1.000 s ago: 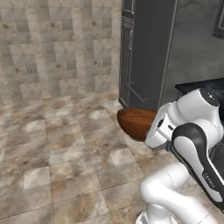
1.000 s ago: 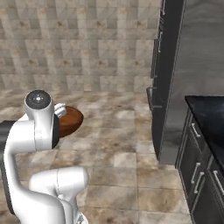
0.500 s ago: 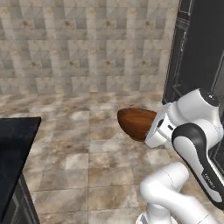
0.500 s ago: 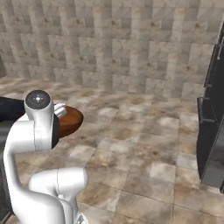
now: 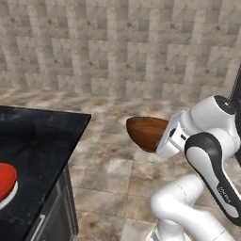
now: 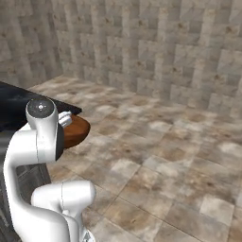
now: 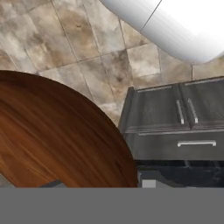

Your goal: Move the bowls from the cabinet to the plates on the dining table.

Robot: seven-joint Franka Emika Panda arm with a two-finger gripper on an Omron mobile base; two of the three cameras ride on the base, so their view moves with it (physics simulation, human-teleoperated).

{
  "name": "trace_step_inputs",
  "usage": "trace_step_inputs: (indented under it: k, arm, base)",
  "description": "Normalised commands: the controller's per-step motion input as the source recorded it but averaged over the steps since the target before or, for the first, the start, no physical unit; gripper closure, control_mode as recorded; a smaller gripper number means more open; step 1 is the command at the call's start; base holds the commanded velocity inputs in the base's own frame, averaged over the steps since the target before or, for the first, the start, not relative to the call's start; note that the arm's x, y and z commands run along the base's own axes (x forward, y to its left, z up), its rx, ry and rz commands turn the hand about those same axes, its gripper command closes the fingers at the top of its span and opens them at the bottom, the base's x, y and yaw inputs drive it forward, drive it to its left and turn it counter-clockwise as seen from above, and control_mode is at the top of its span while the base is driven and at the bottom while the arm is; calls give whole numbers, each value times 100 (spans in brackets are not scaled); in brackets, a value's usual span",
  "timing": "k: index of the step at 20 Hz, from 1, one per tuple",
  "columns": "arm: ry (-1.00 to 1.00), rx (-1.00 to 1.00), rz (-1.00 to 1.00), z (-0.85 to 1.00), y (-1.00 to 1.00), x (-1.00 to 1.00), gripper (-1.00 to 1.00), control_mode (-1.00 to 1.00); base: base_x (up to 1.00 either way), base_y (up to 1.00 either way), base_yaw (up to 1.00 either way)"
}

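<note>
Brown bowl (image 5: pixel 147 132) carried clear of floor, pinched at rim by hand (image 6: pixel 66 119); fingers hidden, grip inferred. Surface (image 5: pixel 33 136) lies left of hand, red bowl (image 5: pixel 5 181) already set there. Risks: one-sided rim hold may slip; bowl may be knocked against surface edge on approach.

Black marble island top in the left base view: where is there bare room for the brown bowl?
The black white-veined marble island top lies bare from its far edge to its right corner. The near left is taken by the glossy red bowl. The dark brown wooden bowl hangs over floor, right of that corner.
</note>
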Motion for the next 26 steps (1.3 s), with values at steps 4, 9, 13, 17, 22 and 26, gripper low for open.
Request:
trace_step_inputs:
  k: [4, 9, 13, 17, 22, 26]
  arm:
    - [0, 0, 0, 0, 0, 0, 100, 100]
    - [0, 0, 0, 0, 0, 0, 100, 100]
    - [0, 0, 0, 0, 0, 0, 100, 100]
    - [0, 0, 0, 0, 0, 0, 100, 100]
    - [0, 0, 0, 0, 0, 0, 100, 100]
    - [0, 0, 0, 0, 0, 0, 100, 100]
  base:
    - [-7, 38, 46]
    - [-4, 37, 46]
    - [0, 39, 45]
    - [0, 38, 45]
    - [-4, 46, 43]
    - [-7, 45, 42]
